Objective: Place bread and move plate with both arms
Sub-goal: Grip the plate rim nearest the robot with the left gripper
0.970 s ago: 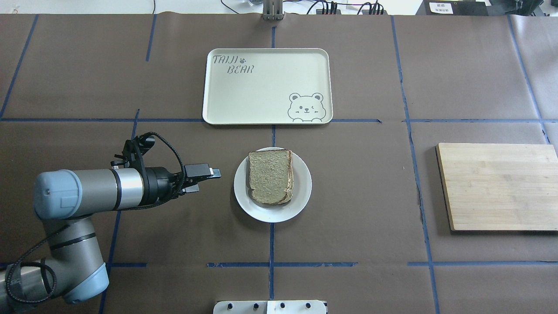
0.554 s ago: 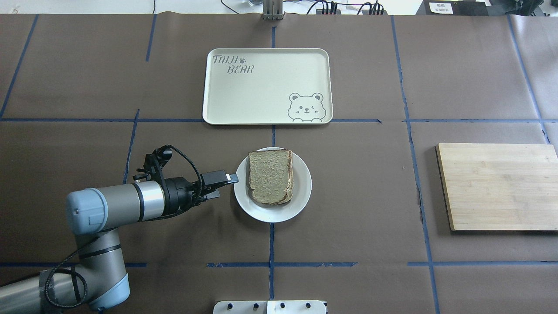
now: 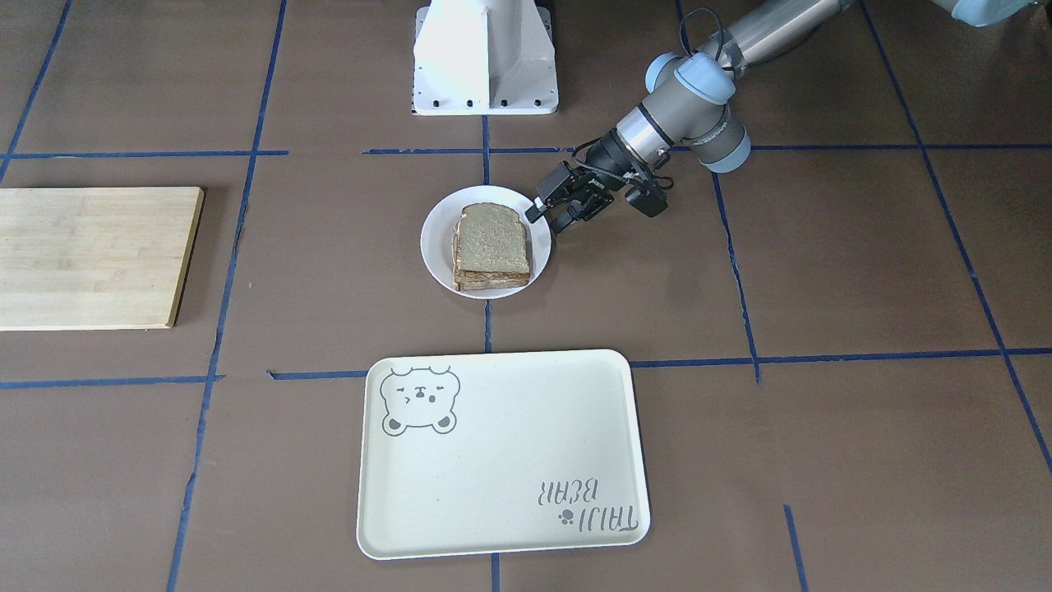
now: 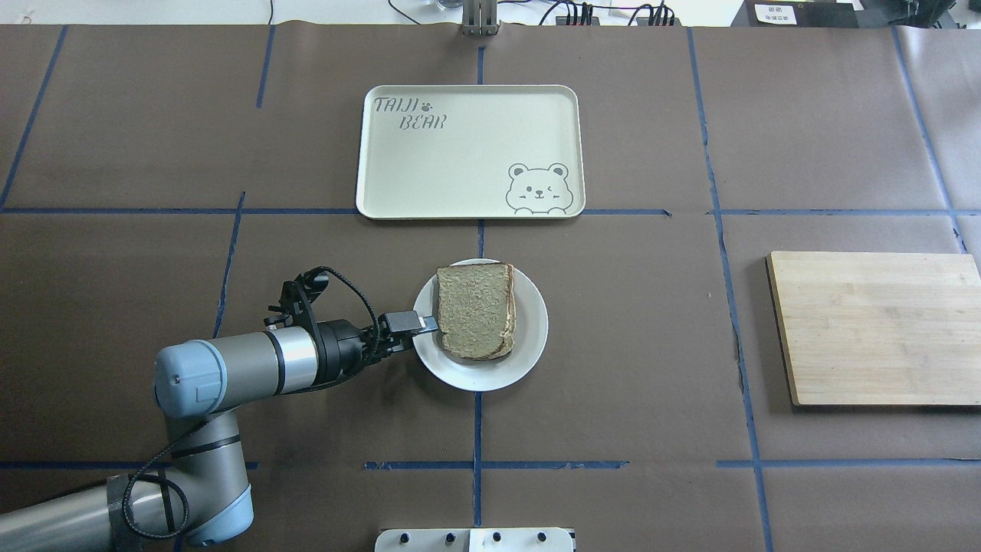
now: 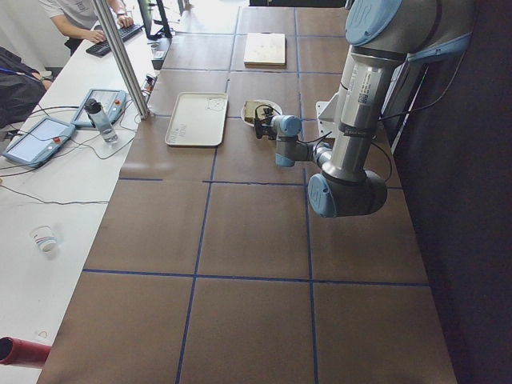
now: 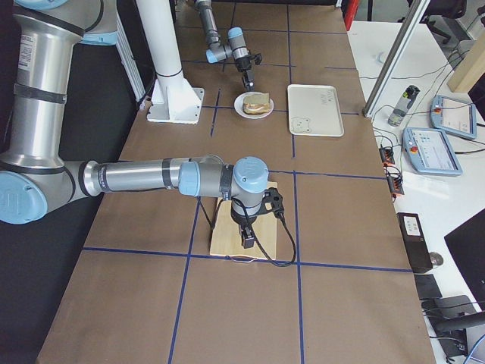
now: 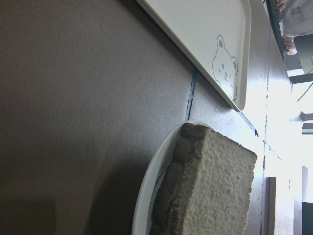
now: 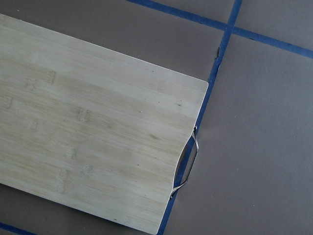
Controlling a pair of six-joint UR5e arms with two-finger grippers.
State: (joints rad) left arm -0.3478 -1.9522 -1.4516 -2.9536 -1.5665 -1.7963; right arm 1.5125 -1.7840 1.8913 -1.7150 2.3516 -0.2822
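Note:
The bread (image 4: 475,310), a pale grey-brown slice, lies on top of a stack on the small white plate (image 4: 530,337) at the table's middle. It also shows in the front view (image 3: 491,238) on the plate (image 3: 434,240), and in the left wrist view (image 7: 215,186) with the plate rim (image 7: 144,196). My left gripper (image 4: 414,328) is open at the plate's left rim, one finger over the rim, also seen in the front view (image 3: 549,215). My right gripper (image 6: 245,241) hangs over the cutting board; I cannot tell if it is open or shut.
A cream tray with a bear drawing (image 4: 460,153) lies beyond the plate. A wooden cutting board (image 4: 874,326) with a metal handle (image 8: 186,164) lies at the right. The white pedestal base (image 3: 485,57) stands in front of the plate. Operators sit at a side desk (image 5: 80,24).
My left arm has swung right toward the plate. Its gripper went from well clear of the plate to its left rim, jaws still open. Plate and bread have not moved.

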